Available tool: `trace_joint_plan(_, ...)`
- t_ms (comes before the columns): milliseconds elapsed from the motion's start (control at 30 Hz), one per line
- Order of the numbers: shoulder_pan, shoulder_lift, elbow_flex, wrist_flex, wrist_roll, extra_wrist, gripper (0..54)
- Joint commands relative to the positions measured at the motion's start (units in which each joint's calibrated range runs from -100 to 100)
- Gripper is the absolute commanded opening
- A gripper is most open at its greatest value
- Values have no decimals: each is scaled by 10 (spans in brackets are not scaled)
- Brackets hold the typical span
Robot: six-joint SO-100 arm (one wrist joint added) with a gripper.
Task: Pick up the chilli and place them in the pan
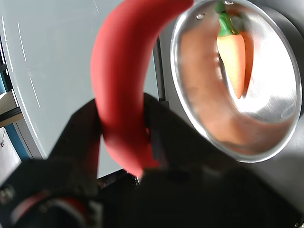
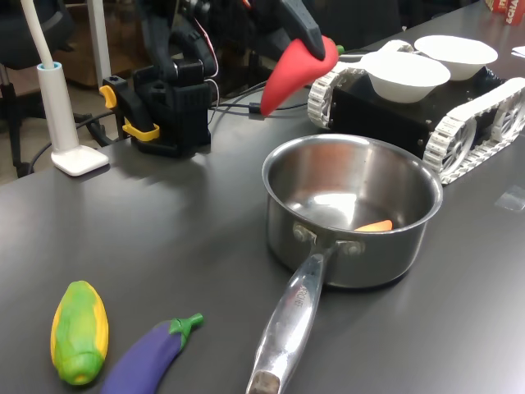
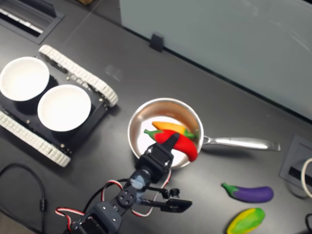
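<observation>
The chilli (image 2: 291, 72) is a smooth red curved toy, held up in the air with my gripper (image 2: 312, 43) shut on its upper part. In the wrist view the black fingers (image 1: 154, 126) press the chilli (image 1: 124, 71) from both sides. In the first exterior view it hangs behind the steel pan (image 2: 349, 256), above table height. In the second exterior view the chilli (image 3: 184, 144) and my gripper (image 3: 170, 140) overlap the near rim of the pan (image 3: 135, 122). An orange carrot toy (image 1: 232, 59) lies inside the pan.
A tracked black vehicle (image 2: 472, 107) carrying two white bowls (image 2: 406, 74) stands beside the pan. A corn toy (image 2: 79, 332) and a purple eggplant (image 2: 153, 355) lie near the pan's long handle (image 2: 289, 322). The arm's base (image 2: 168, 103) and a white lamp foot (image 2: 78, 158) stand behind.
</observation>
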Motion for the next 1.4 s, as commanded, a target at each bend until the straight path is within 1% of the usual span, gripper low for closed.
trace_joint_plan(0,-25,-26,2,-40,-5,10,0)
trace_joint_plan(167,-44,-25,30,-55,-4,19,0)
trace_joint_plan(267,-79,-24,42,-56,-4,44,0)
trace_joint_plan(333,-98,-23,53,-56,-6,49,0)
trace_joint_plan(400,-102,-21,60,-58,-9,50,0)
trace_joint_plan(533,-114,-22,90,-77,-9,50,0)
trace_joint_plan(600,-126,-24,104,-85,-9,58,0)
trace_joint_plan(733,-131,-14,128,-104,-15,58,0)
trace_joint_plan(1100,-106,-18,222,-172,-8,58,0)
trace_joint_plan(1367,-113,-8,239,-200,-12,58,0)
